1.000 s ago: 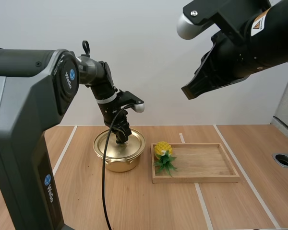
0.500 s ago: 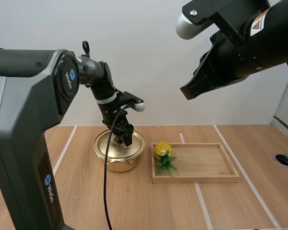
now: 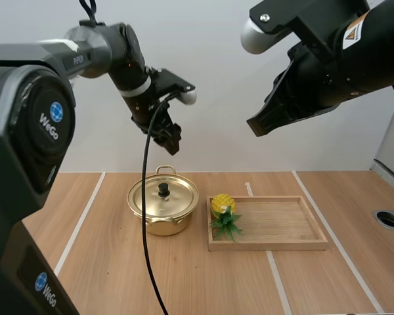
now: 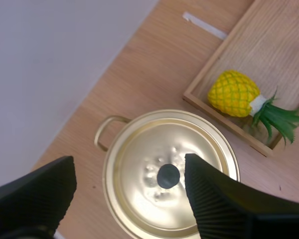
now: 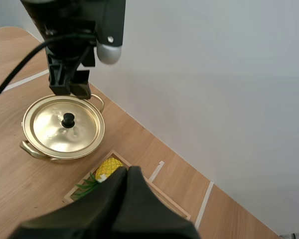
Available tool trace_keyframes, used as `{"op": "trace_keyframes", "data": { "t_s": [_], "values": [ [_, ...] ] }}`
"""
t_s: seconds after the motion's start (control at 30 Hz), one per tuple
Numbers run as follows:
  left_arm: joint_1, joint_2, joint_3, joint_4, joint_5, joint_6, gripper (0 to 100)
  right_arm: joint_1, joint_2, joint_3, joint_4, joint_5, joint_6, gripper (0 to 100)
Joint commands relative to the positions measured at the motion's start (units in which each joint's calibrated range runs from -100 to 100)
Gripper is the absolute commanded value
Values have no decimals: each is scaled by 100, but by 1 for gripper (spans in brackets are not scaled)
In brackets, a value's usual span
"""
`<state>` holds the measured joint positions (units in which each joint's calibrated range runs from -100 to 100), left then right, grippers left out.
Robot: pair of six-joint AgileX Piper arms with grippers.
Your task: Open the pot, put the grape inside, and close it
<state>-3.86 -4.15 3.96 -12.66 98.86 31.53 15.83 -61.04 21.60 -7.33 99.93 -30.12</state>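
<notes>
Pot (image 3: 163,210) sits on the table (image 3: 315,282) with its lid (image 3: 174,195) on, just beside the left end of the wooden tray (image 3: 269,245). A yellow toy pineapple (image 3: 222,205) lies in that end of the tray, its green leaves reaching over the near rim. The left gripper (image 3: 172,141) hangs well above the lid's black knob (image 3: 163,189), its fingers (image 4: 219,204) spread wide and empty. The right gripper (image 3: 257,126) is high up on the tray's side of the table, fingers (image 5: 114,209) pressed together into one dark wedge.
</notes>
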Motion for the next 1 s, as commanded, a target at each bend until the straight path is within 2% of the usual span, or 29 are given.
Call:
{"op": "trace_keyframes", "data": {
  "t_s": [0.0, 0.13, 0.33, 0.6, 0.63, 0.73, 0.8, 0.83, 0.97],
  "values": [
    [6, -485, -332, 100, 114, -129, 100, -21, -50, 1, 21, 7, -35, 0],
    [6, -1164, -776, 248, 114, -222, 100, -21, -50, 1, 21, 7, -35, 0],
    [6, -2059, -1489, 622, 114, -765, 100, -21, -62, 1, 11, 7, -39, 0],
    [6, -3124, -2015, 671, 114, -1490, 100, -21, -62, -11, 11, 7, 35, 0],
    [6, -3217, -2015, 690, 114, -1583, 96, -21, -62, -25, -2, 7, 131, 0],
    [6, -3548, -2015, 725, 114, -1701, 45, -21, -62, -265, -232, -242, 939, 0],
    [6, -3795, -2015, 725, 114, -1738, 5, -21, -62, -544, -676, -702, 1798, 0],
    [6, -3900, -2015, 725, 114, -1747, 0, -21, -62, -663, -862, -898, 2031, 0],
    [6, -4250, -2015, 799, -14, -2131, 0, -21, -62, -1256, -1818, -1250, 3452, 0]
  ]
}}
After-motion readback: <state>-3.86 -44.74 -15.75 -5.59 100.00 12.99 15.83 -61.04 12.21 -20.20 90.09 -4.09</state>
